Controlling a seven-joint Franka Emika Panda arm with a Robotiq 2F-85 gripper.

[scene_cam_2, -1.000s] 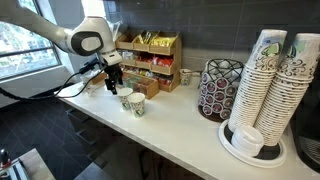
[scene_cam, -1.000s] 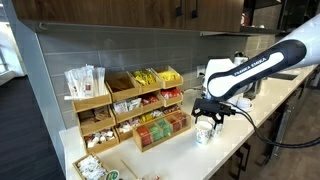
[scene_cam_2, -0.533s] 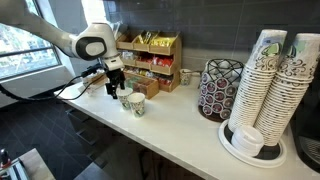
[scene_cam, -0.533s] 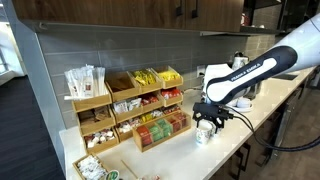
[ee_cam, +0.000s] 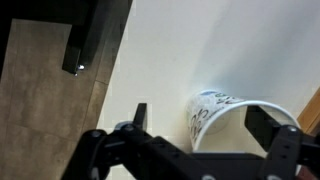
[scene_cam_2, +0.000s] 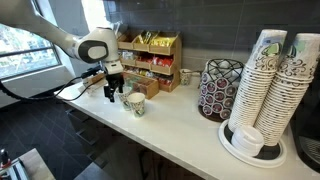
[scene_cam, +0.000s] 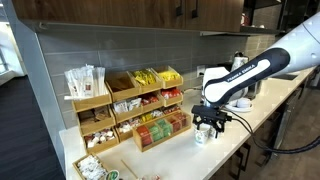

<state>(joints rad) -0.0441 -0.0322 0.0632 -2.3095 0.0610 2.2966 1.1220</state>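
- In an exterior view: the gripper (scene_cam: 205, 124), fingers spread, hangs directly above a white paper cup (scene_cam: 204, 136). The cup stands upright on the countertop (scene_cam: 228, 150), long axis vertical, mouth up, before the wooden snack organizer (scene_cam: 150, 118).
- In an exterior view: the gripper (scene_cam_2: 112, 93) is low beside the paper cup (scene_cam_2: 126, 100), with a second cup (scene_cam_2: 138, 105) adjacent.
- Wrist view: the paper cup (ee_cam: 225, 120), white with dark print, lies under the right finger. Contact cannot be told.

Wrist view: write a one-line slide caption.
Open gripper with one finger over a patterned paper cup on the white counter, near its edge.
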